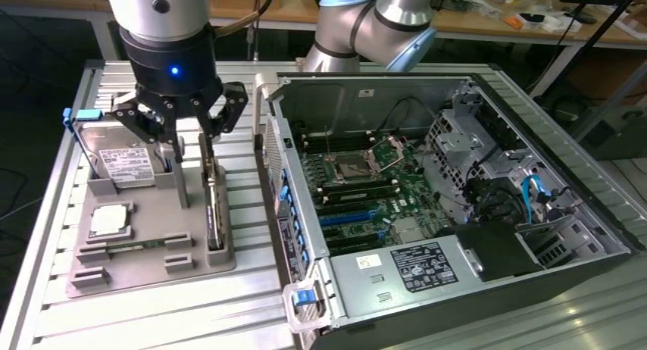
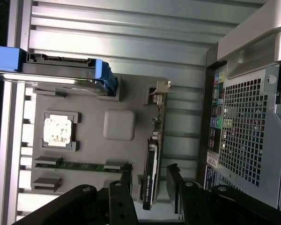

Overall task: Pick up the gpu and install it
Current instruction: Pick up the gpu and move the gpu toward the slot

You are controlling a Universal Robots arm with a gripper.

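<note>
A ribbed aluminium table (image 1: 151,312) (image 2: 122,42) carries everything. On the exterior view's right lies the largest thing, an open grey metal computer tower (image 1: 344,104) (image 2: 253,136) on its side, with a green motherboard (image 1: 374,191) bare inside it. Just beside it, on the exterior view's left, sits a flat grey plastic parts tray (image 1: 142,236) (image 2: 91,154) with moulded holders.

The silver and black robot arm (image 1: 162,17) hangs straight down over the tray's far end. Its black gripper (image 1: 189,149) (image 2: 150,176) is released. The jaws stand wide, one finger on each side of the card's end, and nothing is grasped between them. In the wrist view there is a gap between each finger and the card.

A silver hard drive with a white label (image 1: 126,164) (image 2: 61,70) stands propped in a blue carrier at the tray's far corner, on the exterior view's left.

The gpu (image 1: 212,206) (image 2: 155,136), a long, slim, dark circuit card with a silvery metal end, stands on edge in a slot along the tray side nearest the tower. It is still in its holder and not in the computer.

A narrow green memory stick (image 2: 84,165) lies in a slot on the tray. Beside it, a small square silver processor chip (image 1: 109,220) (image 2: 58,130) rests in its own recess, between the hard drive and the memory stick.
</note>
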